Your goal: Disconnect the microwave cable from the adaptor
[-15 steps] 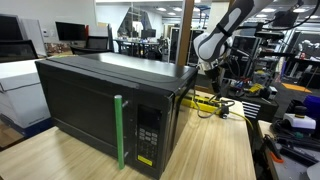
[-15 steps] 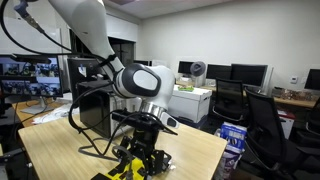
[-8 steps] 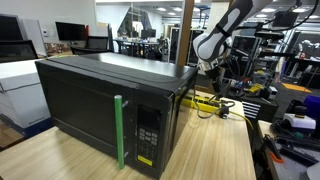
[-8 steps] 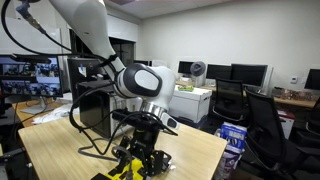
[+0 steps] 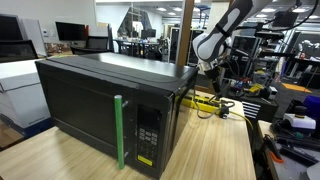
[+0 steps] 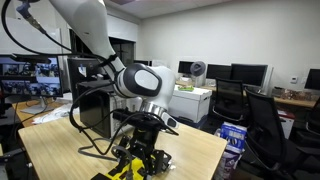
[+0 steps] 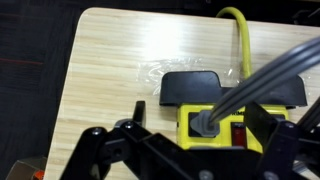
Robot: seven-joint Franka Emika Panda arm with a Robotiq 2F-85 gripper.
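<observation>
Behind the microwave (image 5: 100, 100), at the far end of the tabletop (image 5: 210, 150), the gripper (image 7: 197, 140) hung low over the adaptor (image 7: 252, 136). Its jaws were wide apart and holding nothing. In the wrist view the two fingers stood on either side of the round plug (image 7: 205, 122) of the microwave cable (image 7: 285, 68), which was seated in a socket near the strip's end. A black block (image 7: 230, 88) sat just beyond the plug, and a yellow cord (image 7: 240, 38) ran away across the wood. Compared with the pictures from the second before, nothing visible had shifted: arm, gripper and cable looked the same in both exterior views, with the adaptor (image 6: 125, 170) lying directly beneath the gripper (image 6: 140, 150). That stillness suggested the approach was finished and the grasp had not begun, so the cable was still connected. The next move would probably be to close on the plug and pull it straight up. The power strip could well lift along with it.
</observation>
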